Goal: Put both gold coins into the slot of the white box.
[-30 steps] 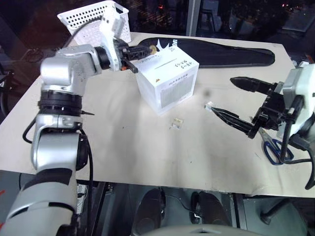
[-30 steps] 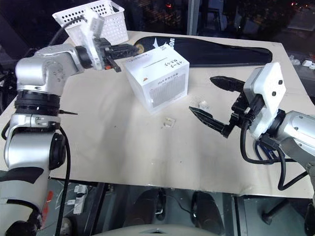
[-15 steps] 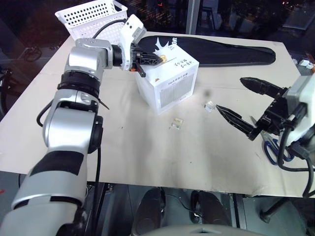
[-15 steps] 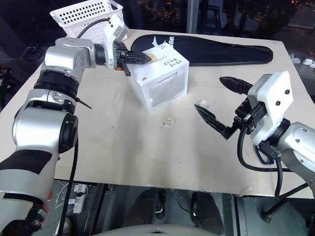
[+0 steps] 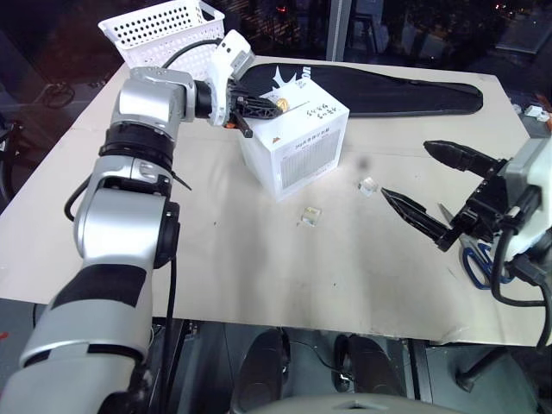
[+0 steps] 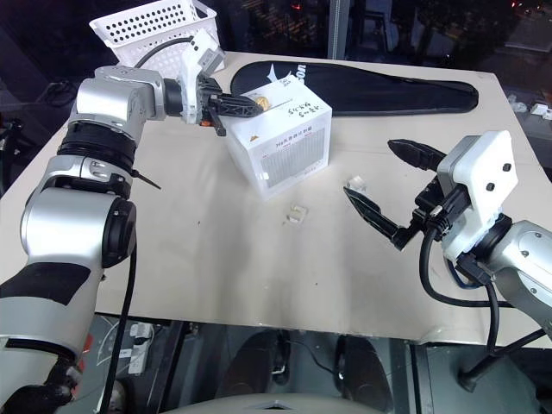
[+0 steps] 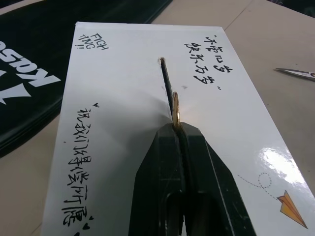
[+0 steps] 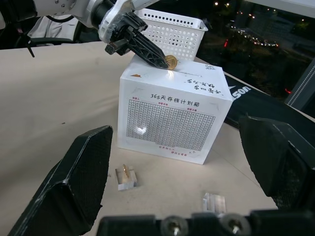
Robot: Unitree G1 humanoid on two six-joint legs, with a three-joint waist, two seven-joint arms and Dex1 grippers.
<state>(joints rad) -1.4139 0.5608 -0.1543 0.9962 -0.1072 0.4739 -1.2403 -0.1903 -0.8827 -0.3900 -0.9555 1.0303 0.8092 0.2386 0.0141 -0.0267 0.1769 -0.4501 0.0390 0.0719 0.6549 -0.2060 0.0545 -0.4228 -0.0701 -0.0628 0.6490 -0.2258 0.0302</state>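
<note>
The white box (image 5: pixel 297 147) stands on the table, black handwriting on its top and a grey printed panel facing me. My left gripper (image 5: pixel 272 105) reaches over the box's top from the left and is shut on a gold coin (image 7: pixel 175 105). The coin stands on edge, in line with the thin dark slot (image 7: pixel 167 86), at the end nearest the fingers (image 7: pixel 162 157). The same coin (image 8: pixel 171 62) gleams at the box's upper edge in the right wrist view. My right gripper (image 5: pixel 405 169) hovers open to the right of the box, holding nothing.
Two small clear plastic cases (image 5: pixel 310 215) (image 5: pixel 367 185) lie on the table in front of and to the right of the box. Blue-handled scissors (image 5: pixel 476 259) lie near the right edge. A white perforated basket (image 5: pixel 164 30) and a long black bag (image 5: pixel 388 90) lie at the back.
My left arm has swung its elbow round and tilted the gripper down, bringing the coin from the box's back edge onto its top. The right gripper stays open, almost still.
</note>
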